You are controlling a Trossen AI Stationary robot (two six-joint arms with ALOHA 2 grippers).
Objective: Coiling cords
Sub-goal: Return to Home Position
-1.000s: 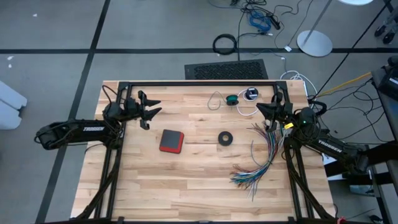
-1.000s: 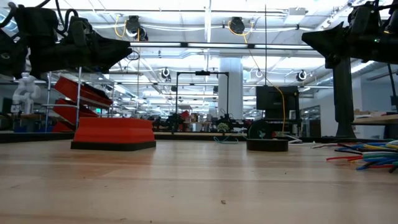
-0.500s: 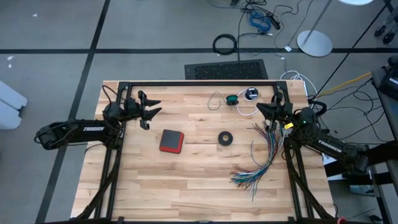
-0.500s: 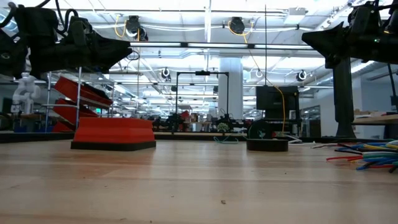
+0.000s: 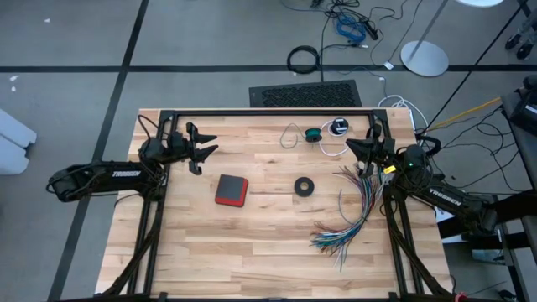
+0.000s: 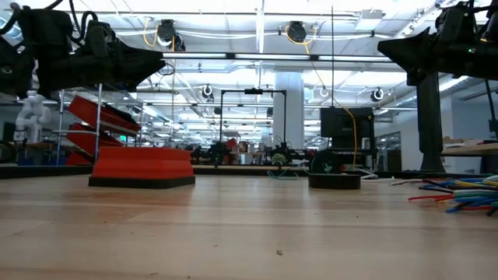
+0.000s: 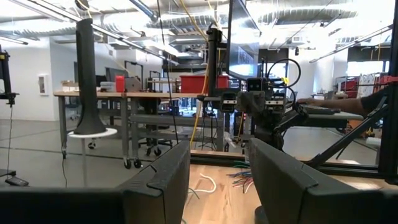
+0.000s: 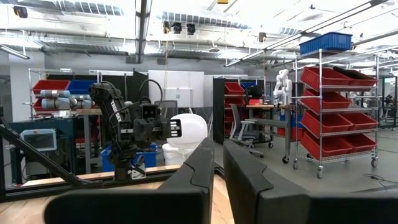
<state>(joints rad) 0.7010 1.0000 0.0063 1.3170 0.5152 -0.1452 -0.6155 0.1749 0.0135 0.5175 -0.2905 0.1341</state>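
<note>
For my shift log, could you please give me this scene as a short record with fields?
Left hand: open, empty, raised over table's left side.
Right hand: empty, raised over table's right side.
Cords: teal-green cord and white cord with round black-and-white piece, near far edge, ungripped.
Other: red-and-black box, black tape ring, multicoloured wire bundle.

Red box (image 5: 231, 190), teal cord (image 5: 313, 133)
</note>
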